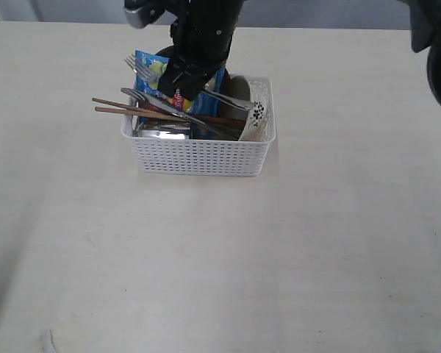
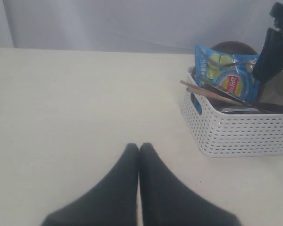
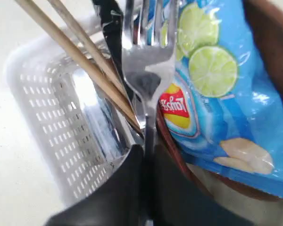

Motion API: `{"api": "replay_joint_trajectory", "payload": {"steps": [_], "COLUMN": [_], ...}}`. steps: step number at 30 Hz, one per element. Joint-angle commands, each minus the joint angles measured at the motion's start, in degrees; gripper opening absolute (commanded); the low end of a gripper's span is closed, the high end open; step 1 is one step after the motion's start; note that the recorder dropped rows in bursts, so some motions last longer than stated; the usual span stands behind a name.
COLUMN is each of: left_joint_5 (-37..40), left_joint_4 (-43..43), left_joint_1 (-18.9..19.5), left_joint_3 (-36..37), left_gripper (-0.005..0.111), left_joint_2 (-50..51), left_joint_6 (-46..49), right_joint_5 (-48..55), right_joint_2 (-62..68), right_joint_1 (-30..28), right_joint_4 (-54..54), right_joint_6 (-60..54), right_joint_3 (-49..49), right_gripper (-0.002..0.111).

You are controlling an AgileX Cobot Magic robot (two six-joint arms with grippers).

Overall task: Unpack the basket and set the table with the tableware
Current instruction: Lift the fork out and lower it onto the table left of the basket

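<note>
- Basket of white lattice plastic stands on the pale table, toward the far middle, loaded with tableware.
- Right claw reaches in from the far side over the basket's left half. The right wrist view shows its dark fingers clenched on the handle of the steel fork.
- Fork slants up from that grip, tines out past the basket's left rear corner, close against the blue chip bag.
- Wooden chopsticks lie tilted beside the fork, their ends jutting over the basket's left rim.
- White bowl with dark marks leans at the basket's right end; the brown plate shows behind the bag in the left wrist view.
- Left claw hovers over bare table, well apart from the basket, clenched with fingertips touching and grasping nothing.
</note>
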Motion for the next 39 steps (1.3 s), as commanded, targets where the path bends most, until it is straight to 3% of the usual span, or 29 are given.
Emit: {"api": "replay_joint_trajectory", "payload": {"steps": [1, 10, 17, 26, 33, 39], "left_joint_5": [-0.1, -0.1, -0.1, -0.1, -0.1, -0.1], "left_joint_4": [0.0, 0.0, 0.0, 0.0, 0.0, 0.0], "left_joint_1": [-0.3, -0.3, -0.3, -0.3, -0.3, -0.3], "left_joint_3": [0.2, 0.2, 0.2, 0.2, 0.2, 0.2], "left_gripper": [0.0, 0.0, 0.0, 0.0, 0.0, 0.0], "left_joint_2": [-0.2, -0.2, -0.2, -0.2, -0.2, -0.2], "left_joint_6": [0.2, 0.2, 0.2, 0.2, 0.2, 0.2], "right_joint_5": [1.6, 2.3, 1.6, -22.8, -27.4, -30.5], "right_joint_2": [-3.4, -9.3, -9.7, -9.7, -7.2, -2.8], "right_joint_1": [-0.5, 1.6, 11.3, 24.1, 25.1, 25.2], "right_joint_4": [1.3, 6.9, 6.5, 6.5, 6.0, -0.7], "right_joint_6": [0.8, 25.9, 37.9, 53.8, 61.5, 76.0], "right_joint_3": [-0.5, -0.4, 0.9, 12.0, 19.3, 20.2], "right_gripper": [0.0, 0.0, 0.0, 0.0, 0.0, 0.0]}}
